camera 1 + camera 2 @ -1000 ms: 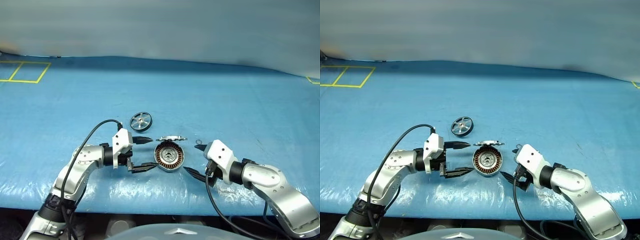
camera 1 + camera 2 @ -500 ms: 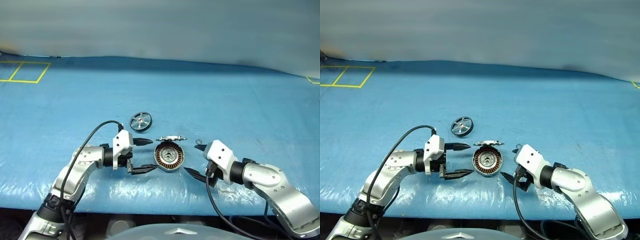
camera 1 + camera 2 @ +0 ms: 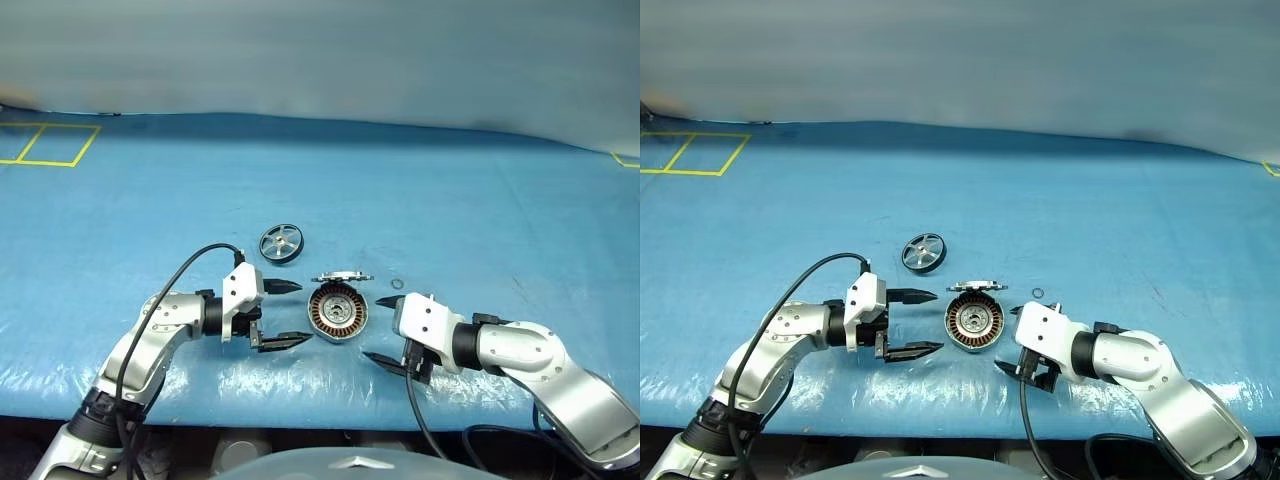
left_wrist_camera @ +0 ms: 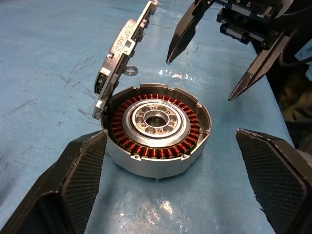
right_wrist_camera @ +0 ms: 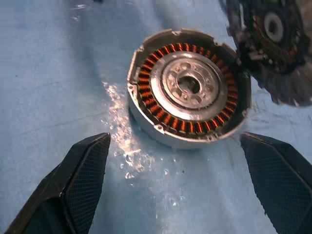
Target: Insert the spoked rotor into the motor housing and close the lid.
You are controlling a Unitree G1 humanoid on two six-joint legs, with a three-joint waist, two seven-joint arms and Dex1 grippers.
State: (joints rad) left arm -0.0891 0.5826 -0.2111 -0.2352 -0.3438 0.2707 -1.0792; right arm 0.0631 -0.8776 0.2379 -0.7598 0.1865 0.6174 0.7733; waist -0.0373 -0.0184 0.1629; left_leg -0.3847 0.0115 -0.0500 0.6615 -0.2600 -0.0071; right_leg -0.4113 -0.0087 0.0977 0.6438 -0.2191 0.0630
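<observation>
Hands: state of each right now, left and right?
Left hand: open, empty, beside the motor housing.
Right hand: open, empty, on the housing's other side.

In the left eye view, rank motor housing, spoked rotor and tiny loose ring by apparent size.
1. motor housing, largest.
2. spoked rotor, clearly smaller, though it lies farther from the camera.
3. tiny loose ring, by far the smallest.

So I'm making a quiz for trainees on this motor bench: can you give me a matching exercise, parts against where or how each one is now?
Things:
1. dark grey spoked metal rotor
2. round silver motor housing with copper windings
3. thin notched silver-grey lid
4. tiny loose ring

States:
A. propped on edge against the housing
B. between the two open grippers
C. on the blue sheet, near the right gripper
D. flat, beyond the left gripper

Pairs: 1-D, 2-B, 3-A, 4-C
</observation>
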